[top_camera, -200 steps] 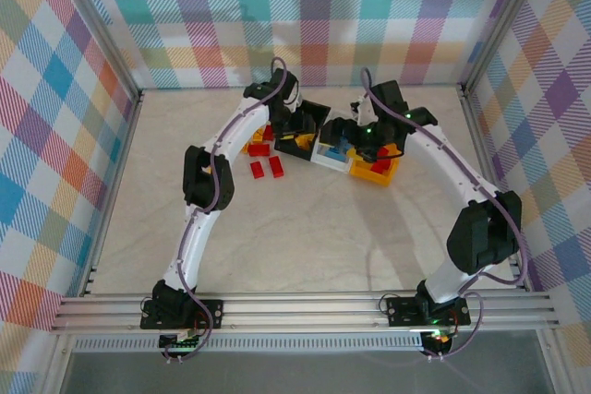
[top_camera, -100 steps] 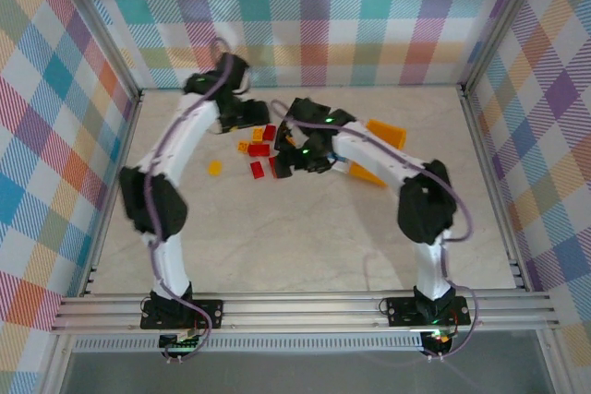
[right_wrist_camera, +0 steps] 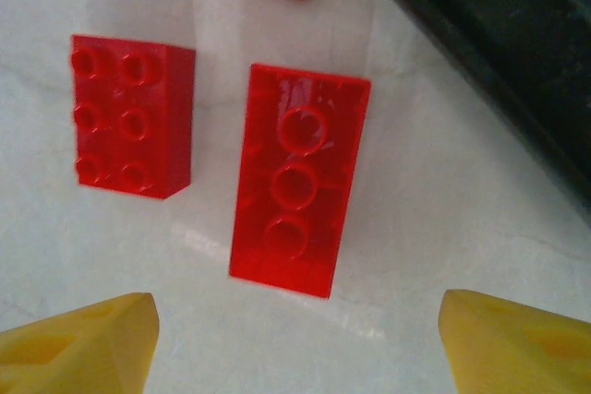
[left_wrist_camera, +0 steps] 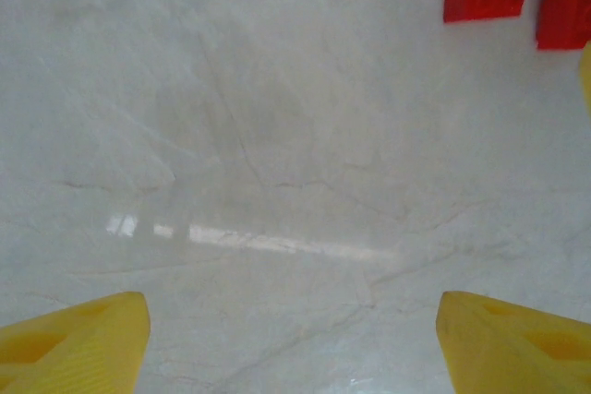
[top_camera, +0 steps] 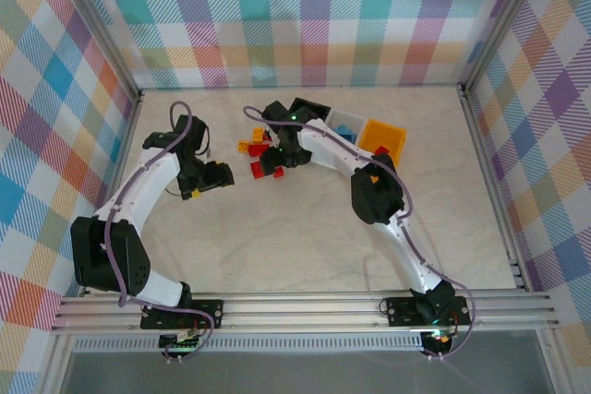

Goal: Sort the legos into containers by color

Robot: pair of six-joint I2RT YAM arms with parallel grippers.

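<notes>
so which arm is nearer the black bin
Right. The right arm ends over the red bricks just beside the black bin; the left arm ends farther left, over bare table, away from it.

No lettering, label, brand, number or sign can be read in any view. On the studs of the red brick [right_wrist_camera: 132,117], nothing embossed can be made out.
</notes>
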